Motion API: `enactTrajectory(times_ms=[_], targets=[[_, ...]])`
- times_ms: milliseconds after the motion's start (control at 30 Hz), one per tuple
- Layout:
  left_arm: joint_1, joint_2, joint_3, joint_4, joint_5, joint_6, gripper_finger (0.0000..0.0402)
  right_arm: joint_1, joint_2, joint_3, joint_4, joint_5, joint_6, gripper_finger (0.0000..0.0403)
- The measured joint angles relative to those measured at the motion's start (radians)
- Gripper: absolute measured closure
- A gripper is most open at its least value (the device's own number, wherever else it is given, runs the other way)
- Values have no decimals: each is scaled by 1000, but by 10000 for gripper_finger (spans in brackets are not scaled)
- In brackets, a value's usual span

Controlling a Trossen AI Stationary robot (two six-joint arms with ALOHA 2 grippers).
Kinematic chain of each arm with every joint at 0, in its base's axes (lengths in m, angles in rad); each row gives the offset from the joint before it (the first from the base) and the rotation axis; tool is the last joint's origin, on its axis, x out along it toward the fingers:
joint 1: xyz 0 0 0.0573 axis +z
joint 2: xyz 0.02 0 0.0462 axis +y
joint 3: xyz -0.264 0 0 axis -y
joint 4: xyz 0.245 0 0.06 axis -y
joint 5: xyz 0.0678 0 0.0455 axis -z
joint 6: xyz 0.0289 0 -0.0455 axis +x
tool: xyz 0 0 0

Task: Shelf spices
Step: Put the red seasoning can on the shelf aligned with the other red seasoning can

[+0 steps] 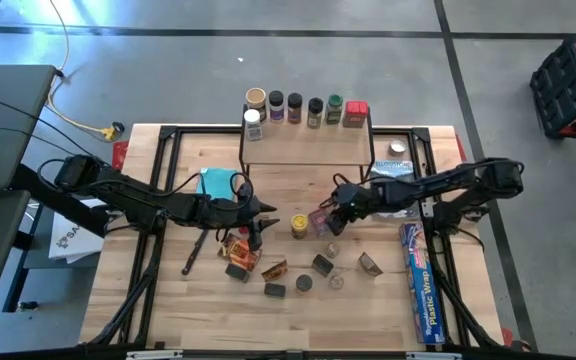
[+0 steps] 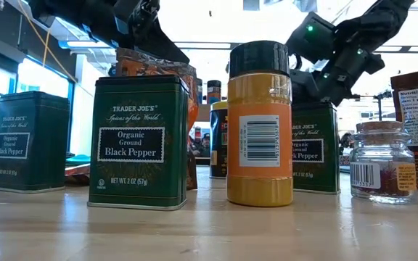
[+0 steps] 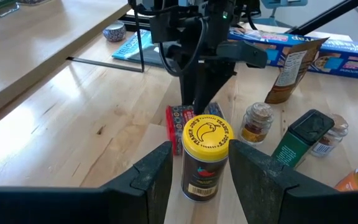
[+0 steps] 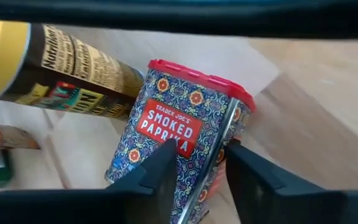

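Observation:
My right gripper (image 1: 330, 218) is shut on a patterned smoked paprika tin (image 4: 179, 124) with a red lid, which sits on the table in front of the shelf (image 1: 303, 148). Beside the tin stands a dark jar with a yellow lid (image 3: 207, 155). My left gripper (image 3: 201, 168) is open and points at this jar, one finger on each side of it. I see no touch. Several spices (image 1: 308, 108) stand in a row along the far edge of the shelf's wooden top. My right gripper pinches the paprika tin's body (image 4: 194, 140) between its two fingers, away from the red lid (image 4: 197, 81). The fingers slant down onto it from the table's right side. The left wrist view shows the tin (image 3: 174, 121) low on the table behind the jar.
Dark tins, small jars and an orange packet (image 1: 236, 250) lie scattered toward the near edge. A long blue plastic-wrap box (image 1: 420, 285) lies at the right, and a teal cloth (image 1: 216, 182) at the left of the shelf. In the low view, black pepper tins (image 2: 138, 141) stand in front.

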Motion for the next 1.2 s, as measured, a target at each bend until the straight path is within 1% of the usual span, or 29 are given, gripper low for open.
enactTrajectory(times_ms=[133,333,400,500,667,700,767,967,1067,1200], targets=[[0,0,0,0,0,0,251,20,-54,-1,-81,58,-25,295],[0,0,0,0,0,0,251,82,-160,-7,-252,208,-13,297],[0,0,0,3,0,0,251,104,-193,-8,-270,244,-17,297],[0,-1,0,11,2,-1,251,131,-243,-7,-257,257,-43,297],[1,21,15,54,37,-8,254,176,-307,-5,-257,257,-96,297],[10,38,33,51,52,-10,256,183,-316,-5,-261,260,-96,297],[41,77,87,48,121,-3,263,193,-333,-5,-281,272,-96,297],[133,251,298,-24,270,74,289,218,-349,-4,-342,302,-87,297],[172,339,408,-80,315,87,301,234,-345,-4,-373,301,-61,297],[210,459,527,-159,357,95,315,281,-345,-4,-389,297,-68,297]])
